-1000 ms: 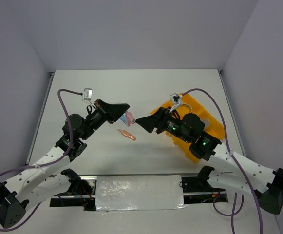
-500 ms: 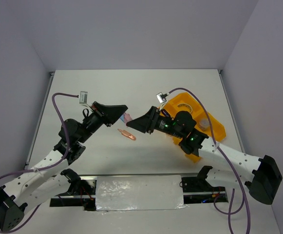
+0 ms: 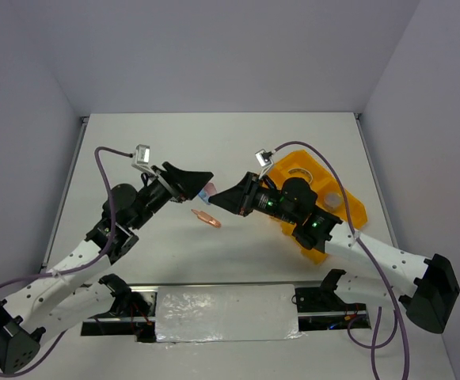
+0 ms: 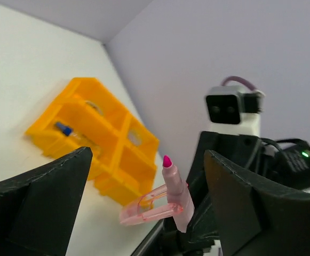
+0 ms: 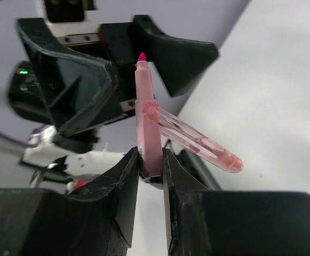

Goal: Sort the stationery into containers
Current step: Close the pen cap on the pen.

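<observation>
A pink pen [image 5: 144, 106] with a magenta tip stands upright, its lower end pinched by my right gripper [image 5: 150, 157], which is shut on it. A clear pink cap [image 5: 197, 140] hangs off the pen's side. My left gripper [image 4: 146, 160] is open, its fingers wide on either side of the pen [image 4: 173, 181] and not touching it. In the top view both grippers meet above mid-table around the pen [image 3: 208, 190]. A second salmon-pink piece [image 3: 207, 218] lies on the table just below them. The orange-yellow tray [image 3: 355, 212] sits to the right, holding a blue-capped bottle [image 4: 64, 128].
A pale round cup [image 3: 332, 201] sits in a tray compartment. The right arm's forearm crosses over the tray's near end. White walls enclose the table at back and sides. A foil-covered strip [image 3: 226, 313] lies along the near edge between the arm bases.
The right gripper has moved left to the pen and shut on its lower end. The left gripper, which was holding the pen, has opened wide and let it go.
</observation>
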`<state>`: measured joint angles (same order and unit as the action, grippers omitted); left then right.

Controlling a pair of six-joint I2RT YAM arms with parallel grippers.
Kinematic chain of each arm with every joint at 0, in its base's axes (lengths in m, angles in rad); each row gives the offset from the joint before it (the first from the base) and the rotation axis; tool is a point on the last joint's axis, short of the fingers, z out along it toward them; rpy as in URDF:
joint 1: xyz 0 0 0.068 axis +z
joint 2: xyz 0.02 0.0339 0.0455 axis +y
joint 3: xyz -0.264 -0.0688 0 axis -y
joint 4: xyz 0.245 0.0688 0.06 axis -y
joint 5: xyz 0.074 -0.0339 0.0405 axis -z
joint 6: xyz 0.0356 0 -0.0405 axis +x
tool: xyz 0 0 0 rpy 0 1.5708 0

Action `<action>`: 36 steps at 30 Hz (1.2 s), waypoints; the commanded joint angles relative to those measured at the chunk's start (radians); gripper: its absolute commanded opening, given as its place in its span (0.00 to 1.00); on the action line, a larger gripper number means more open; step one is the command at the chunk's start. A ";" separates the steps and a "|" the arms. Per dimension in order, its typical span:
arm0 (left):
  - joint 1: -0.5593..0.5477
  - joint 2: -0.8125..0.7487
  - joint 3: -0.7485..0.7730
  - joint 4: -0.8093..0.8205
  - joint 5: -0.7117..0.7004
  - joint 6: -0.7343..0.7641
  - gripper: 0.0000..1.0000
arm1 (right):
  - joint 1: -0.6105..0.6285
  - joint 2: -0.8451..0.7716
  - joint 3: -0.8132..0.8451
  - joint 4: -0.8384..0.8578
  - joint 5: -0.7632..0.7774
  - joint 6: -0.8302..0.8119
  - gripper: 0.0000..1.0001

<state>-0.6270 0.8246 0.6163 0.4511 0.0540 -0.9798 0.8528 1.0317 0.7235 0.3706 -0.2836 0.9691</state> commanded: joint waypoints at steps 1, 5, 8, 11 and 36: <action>0.000 0.016 0.135 -0.245 -0.124 0.029 0.99 | -0.003 -0.029 0.071 -0.177 0.135 -0.087 0.00; 0.000 0.036 0.177 -0.412 -0.212 -0.058 0.99 | -0.011 0.034 0.160 -0.427 0.248 -0.098 0.00; 0.000 0.041 0.175 -0.546 -0.259 -0.149 0.99 | -0.018 0.116 0.221 -0.553 0.282 -0.052 0.00; 0.000 0.039 0.128 -0.562 -0.212 -0.233 0.99 | -0.027 0.198 0.272 -0.659 0.323 0.019 0.00; -0.005 0.005 -0.193 -0.062 -0.016 -0.594 0.99 | 0.005 0.257 0.201 -0.156 -0.135 -0.052 0.00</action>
<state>-0.6300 0.8543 0.4362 0.3454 0.0811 -1.5478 0.8387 1.3304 0.9226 0.0540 -0.2939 0.9581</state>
